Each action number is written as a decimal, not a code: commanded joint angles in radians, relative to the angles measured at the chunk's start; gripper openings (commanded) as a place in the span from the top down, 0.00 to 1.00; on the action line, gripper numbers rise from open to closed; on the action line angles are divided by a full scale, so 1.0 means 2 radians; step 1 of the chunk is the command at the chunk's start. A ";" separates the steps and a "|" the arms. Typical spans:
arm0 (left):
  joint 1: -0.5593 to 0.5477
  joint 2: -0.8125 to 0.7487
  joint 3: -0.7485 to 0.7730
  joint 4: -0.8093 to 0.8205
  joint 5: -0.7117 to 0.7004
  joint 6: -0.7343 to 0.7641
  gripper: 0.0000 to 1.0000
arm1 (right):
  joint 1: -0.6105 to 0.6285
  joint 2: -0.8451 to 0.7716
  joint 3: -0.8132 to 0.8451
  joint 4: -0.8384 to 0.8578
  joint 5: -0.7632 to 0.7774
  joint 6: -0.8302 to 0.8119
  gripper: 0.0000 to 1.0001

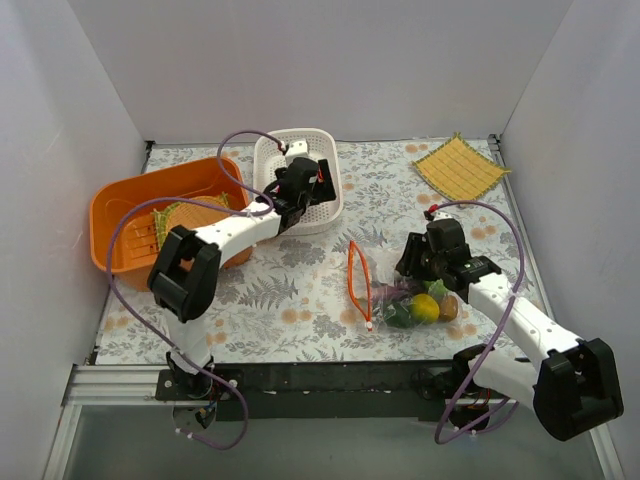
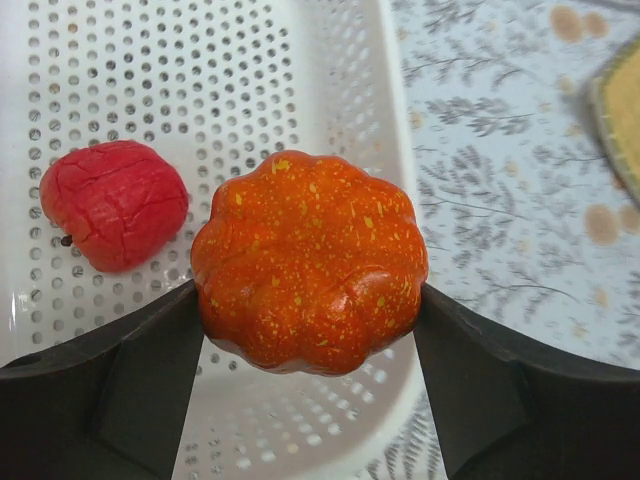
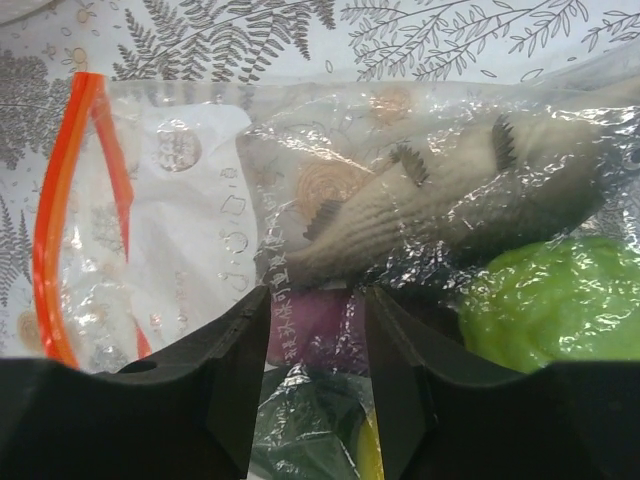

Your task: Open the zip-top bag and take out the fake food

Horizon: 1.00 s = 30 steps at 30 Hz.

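Left claw (image 2: 308,310) spread wide, clamped on orange pumpkin (image 2: 310,250) over white basket (image 2: 350,80), 12 o'clock on surface (image 1: 300,300). Zip-top bag (image 1: 385,285) at 4 o'clock, mouth gaping toward 9. Right claw (image 3: 315,340) narrowly parted over its film; can't tell if gripping. Film probably limp and slick: pinch near the zipper. Remaining fake food (image 1: 425,308) likely light and rigid.

The fern-printed tabletop (image 1: 300,290) carries four things: an orange basket (image 1: 120,240) at its left edge, a white perforated basket (image 1: 335,180) mid-way along the far edge, a yellow woven mat (image 1: 460,167) in the far right corner, and the zip-top bag (image 1: 375,295) near the near edge, right of centre.
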 commanded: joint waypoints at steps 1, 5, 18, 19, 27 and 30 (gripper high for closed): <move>0.016 0.045 0.044 -0.012 -0.007 0.020 0.20 | 0.017 -0.028 0.028 -0.023 -0.011 -0.013 0.46; 0.017 0.032 0.046 -0.010 0.018 0.032 0.13 | 0.028 -0.036 0.023 -0.027 -0.011 -0.009 0.43; -0.036 -0.174 -0.146 -0.043 0.104 -0.022 0.22 | 0.039 -0.076 0.015 -0.063 0.017 -0.004 0.41; -0.047 -0.188 -0.161 -0.044 0.111 -0.031 0.26 | 0.039 -0.080 0.012 -0.065 0.018 0.000 0.42; -0.141 -0.218 -0.270 0.041 0.190 -0.083 0.38 | 0.072 -0.123 -0.019 -0.082 0.054 0.043 0.47; -0.150 -0.190 -0.281 0.102 0.228 -0.082 0.40 | 0.082 -0.123 -0.029 -0.093 0.073 0.064 0.48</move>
